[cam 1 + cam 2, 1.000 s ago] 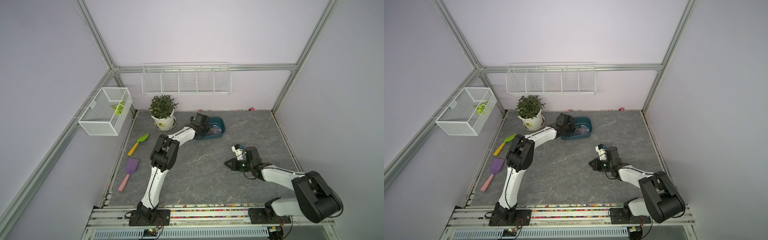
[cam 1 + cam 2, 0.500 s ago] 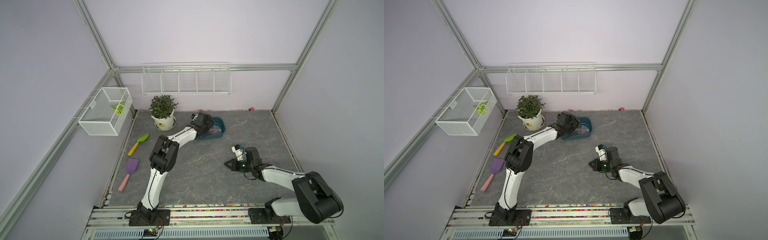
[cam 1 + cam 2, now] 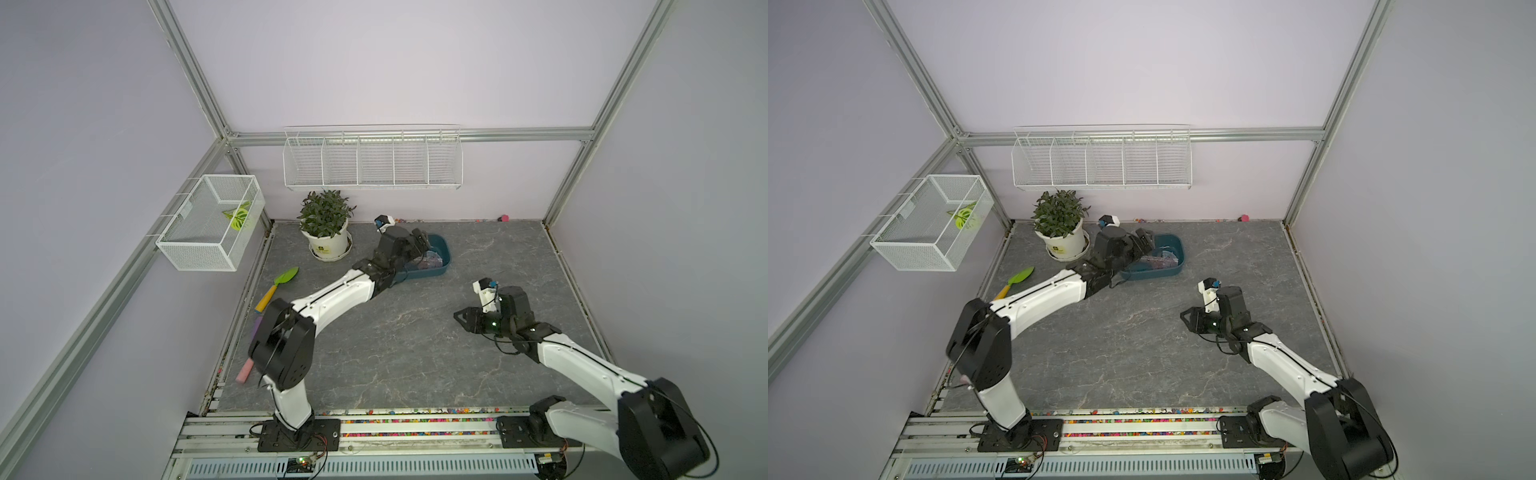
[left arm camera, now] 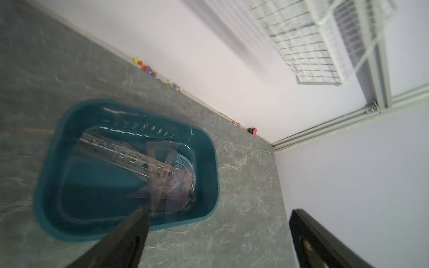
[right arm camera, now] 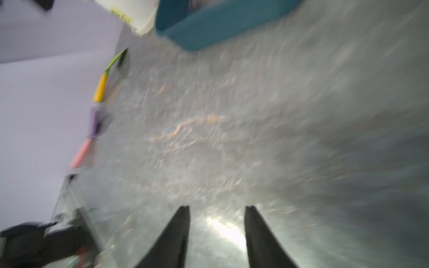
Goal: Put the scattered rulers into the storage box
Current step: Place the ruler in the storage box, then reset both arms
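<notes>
left gripper (image 4: 218, 211) spread wide, empty, over box (image 3: 434, 274), upper centre in both top views | rulers (image 4: 162, 169) piled inside | right gripper (image 5: 217, 207) half open, empty, over floor (image 3: 395, 353), centre right

Your left arm (image 3: 332, 295) is stretched far forward from its base, with the elbow lifted high and the white forearm running diagonally up to the wrist. The left end effector (image 3: 420, 242) tips downward. In its wrist view the jaws stand wide apart (one dark finger (image 4: 125, 241) on one side, its partner far off at the frame's edge), with nothing clamped between them. Your right arm (image 3: 582, 365) reaches less far, its forearm angled inward. The right end effector (image 3: 462, 322) sits low, tips aimed toward the left arm's side. Its fingers (image 5: 171, 239) are parted by a clear gap and grip nothing, though that wrist view is blurred.
</notes>
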`<control>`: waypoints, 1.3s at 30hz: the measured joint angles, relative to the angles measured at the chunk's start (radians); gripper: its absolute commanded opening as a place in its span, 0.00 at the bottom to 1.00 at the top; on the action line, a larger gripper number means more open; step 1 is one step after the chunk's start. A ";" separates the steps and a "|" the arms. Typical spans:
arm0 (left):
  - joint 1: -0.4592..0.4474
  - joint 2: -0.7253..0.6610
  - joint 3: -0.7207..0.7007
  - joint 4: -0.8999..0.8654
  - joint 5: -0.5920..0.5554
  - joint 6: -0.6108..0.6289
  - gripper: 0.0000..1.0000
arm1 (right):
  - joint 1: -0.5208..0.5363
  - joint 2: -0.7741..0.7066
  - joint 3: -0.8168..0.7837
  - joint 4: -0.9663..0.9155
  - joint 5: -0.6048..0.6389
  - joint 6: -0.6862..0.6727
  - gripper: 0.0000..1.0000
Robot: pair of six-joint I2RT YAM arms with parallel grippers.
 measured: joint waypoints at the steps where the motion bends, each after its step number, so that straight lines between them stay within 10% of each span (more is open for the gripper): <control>1: -0.015 -0.040 -0.053 0.041 -0.013 0.067 0.97 | 0.000 -0.030 0.015 -0.008 0.068 0.002 0.77; 7: -0.012 -0.139 -0.248 0.147 -0.199 0.394 0.84 | -0.011 -0.121 -0.075 0.237 0.534 -0.159 0.84; 14: 0.352 -0.314 -0.645 0.308 -0.108 0.593 0.83 | -0.141 0.231 -0.172 0.524 0.713 -0.376 0.98; 20: 0.541 -0.299 -0.649 0.338 0.064 0.619 0.83 | -0.219 0.410 -0.189 0.802 0.642 -0.447 0.99; 39: 0.582 -0.386 -0.767 0.404 0.267 0.773 0.86 | -0.275 0.441 -0.176 0.848 0.550 -0.445 0.99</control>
